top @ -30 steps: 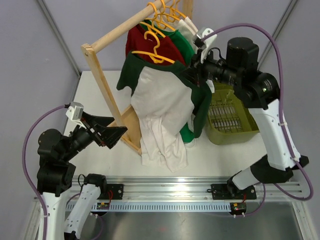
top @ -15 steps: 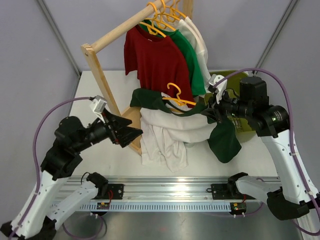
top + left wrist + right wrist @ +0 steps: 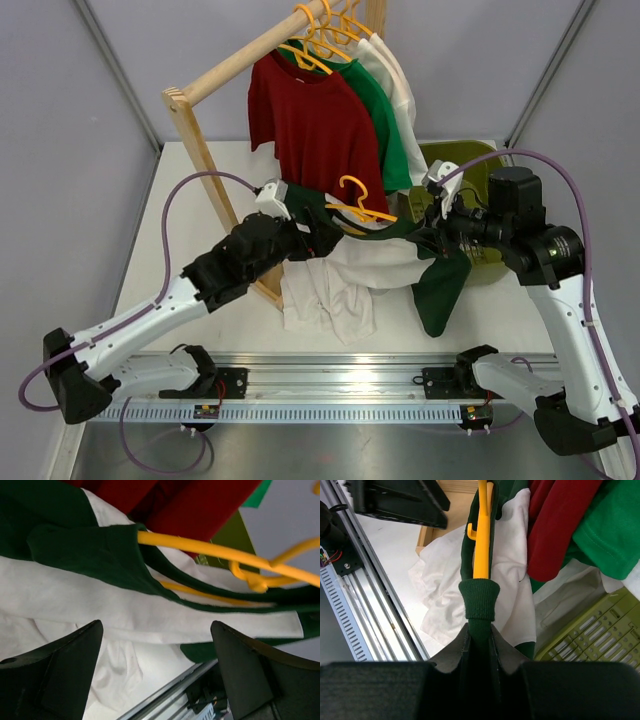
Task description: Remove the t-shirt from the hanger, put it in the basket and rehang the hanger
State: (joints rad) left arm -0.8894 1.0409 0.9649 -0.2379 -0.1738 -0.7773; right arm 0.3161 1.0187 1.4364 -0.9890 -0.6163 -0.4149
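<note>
The t-shirt [image 3: 372, 262], white with dark green sleeves and collar, hangs off the rack on the orange-yellow hanger [image 3: 362, 208] above the table. My right gripper [image 3: 424, 238] is shut on the shirt's dark green ribbed edge [image 3: 480, 600] at the hanger's end [image 3: 481, 540], and one green sleeve [image 3: 438, 292] droops below it. My left gripper [image 3: 322, 238] is open at the shirt's other shoulder. In the left wrist view its fingers [image 3: 65, 670] stand wide apart below the hanger [image 3: 210, 547] and the shirt [image 3: 150, 615], holding nothing.
A wooden rack [image 3: 205, 165] at the back left carries a red tee [image 3: 310, 120], an all-green tee [image 3: 385, 120] and a white shirt [image 3: 400, 85] on like hangers. A green basket [image 3: 470, 160] stands at the right. White cloth [image 3: 325, 295] lies on the table by the front rail [image 3: 330, 375].
My right gripper has carried the shirt and hanger off the rack, down and to the right. My left arm has swung in from the left, up to the shirt's shoulder.
</note>
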